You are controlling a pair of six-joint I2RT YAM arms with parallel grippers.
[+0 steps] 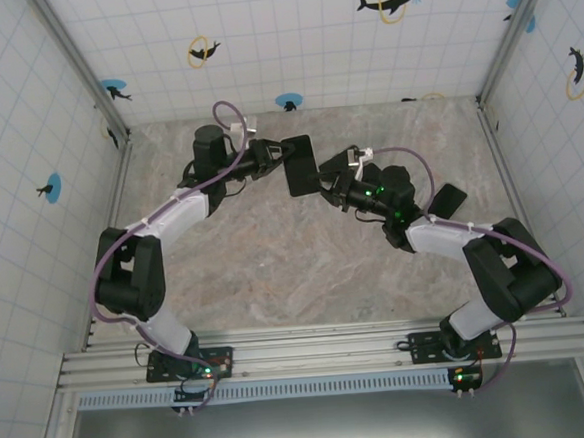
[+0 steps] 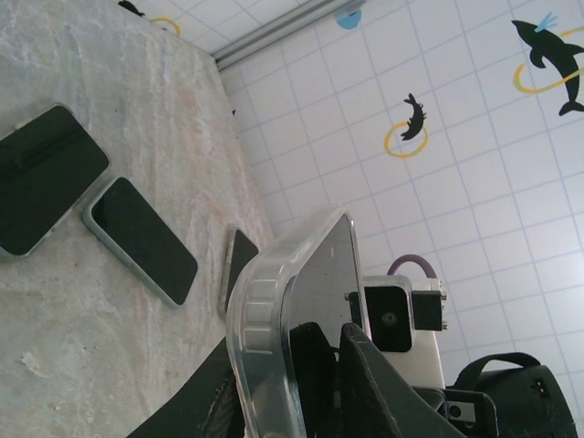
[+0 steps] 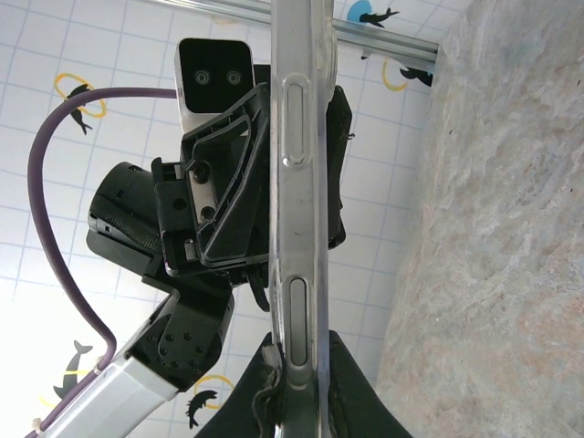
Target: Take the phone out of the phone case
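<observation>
The marbled bench (image 1: pixel 276 270) lay inside walls of white tile. Over it the left arm (image 1: pixel 172 222) and the right arm (image 1: pixel 443 233) reached inward and met near its middle. Between them the phone case (image 1: pixel 299 165), clear-rimmed, was held up well off the bench. The phone (image 2: pixel 319 274) sat inside it with its dark screen showing.

The right hand (image 1: pixel 327 183) was clamped tight on the phone case at 1 end, which ran edge-on between its 2 fingers in the right wrist view. The left hand (image 1: pixel 281 152) straddled the other end, with a finger (image 3: pixel 228 192) on either face. Whether those fingers pressed on the case I could not tell.

3 spare phones (image 2: pixel 141 239) lay flat on the bench near the wall, 2 just beside each other.
</observation>
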